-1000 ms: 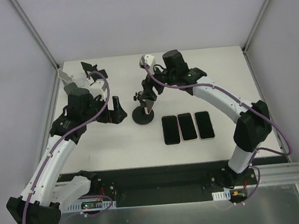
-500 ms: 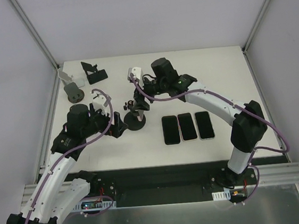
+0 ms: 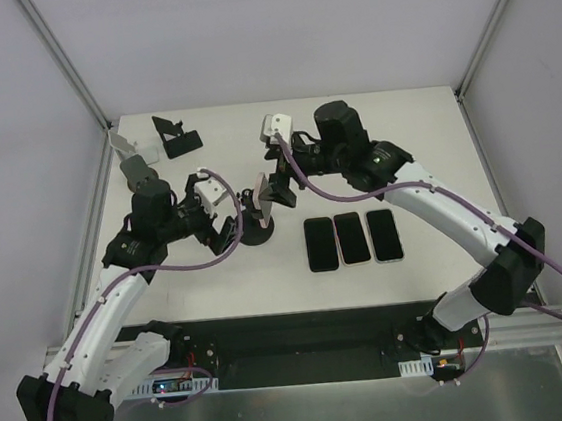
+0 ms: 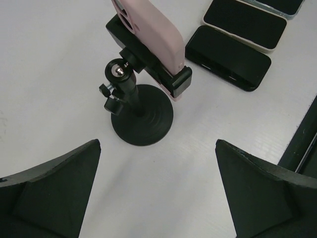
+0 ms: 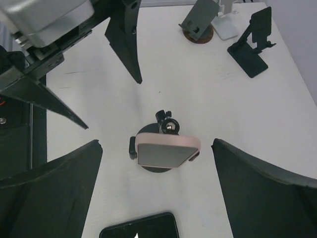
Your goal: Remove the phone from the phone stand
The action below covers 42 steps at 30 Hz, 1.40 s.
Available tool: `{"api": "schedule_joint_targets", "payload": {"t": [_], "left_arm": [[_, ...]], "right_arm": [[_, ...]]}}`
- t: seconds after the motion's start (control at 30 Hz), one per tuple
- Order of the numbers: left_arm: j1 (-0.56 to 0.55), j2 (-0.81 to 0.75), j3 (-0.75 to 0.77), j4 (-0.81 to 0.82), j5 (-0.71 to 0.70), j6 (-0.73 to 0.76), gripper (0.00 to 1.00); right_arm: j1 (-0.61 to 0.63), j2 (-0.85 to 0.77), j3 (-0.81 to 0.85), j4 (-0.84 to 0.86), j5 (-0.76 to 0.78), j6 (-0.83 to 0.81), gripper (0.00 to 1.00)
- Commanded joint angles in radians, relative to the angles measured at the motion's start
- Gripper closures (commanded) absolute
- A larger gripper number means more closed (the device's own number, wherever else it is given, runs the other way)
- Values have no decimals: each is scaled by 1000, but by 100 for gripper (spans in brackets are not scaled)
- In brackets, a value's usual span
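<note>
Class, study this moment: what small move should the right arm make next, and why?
Probably lower the right gripper straight down over the pink phone. Its jaws stand open, and the phone sits centred between them below, not yet gripped and clamped in the black stand.

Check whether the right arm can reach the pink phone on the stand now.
Probably yes. The right gripper hangs open over the pink phone with nothing between; the left gripper, also open, sits beside the stand, clear of the phone.
</note>
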Motion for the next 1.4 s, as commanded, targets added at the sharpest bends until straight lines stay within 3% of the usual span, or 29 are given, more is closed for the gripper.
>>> {"api": "schedule_joint_targets", "payload": {"t": [0.0,0.1,0.37,0.63,0.87,1.1,1.37], "left_arm": [[58,103,81,40,173,177,1],[136,223,122,69,289,203,2],[147,455,256,84,360,289,6],[153,585,305,80,396,368,10],[150,680,335,71,472,365,23],[121,677,303,74,461,285,46],[52,572,182,192,280,158,88]], "right_arm": [[5,-143,-98,56,102,57,4],[2,-235,-220,102,140,89,4],[-4,-406,-460,196,246,203,4],[-12,-484,-521,208,294,239,4],[-10,-493,-516,213,305,310,4],[19,-460,-507,231,419,385,3],[71,-380,-476,257,553,451,3]]}}
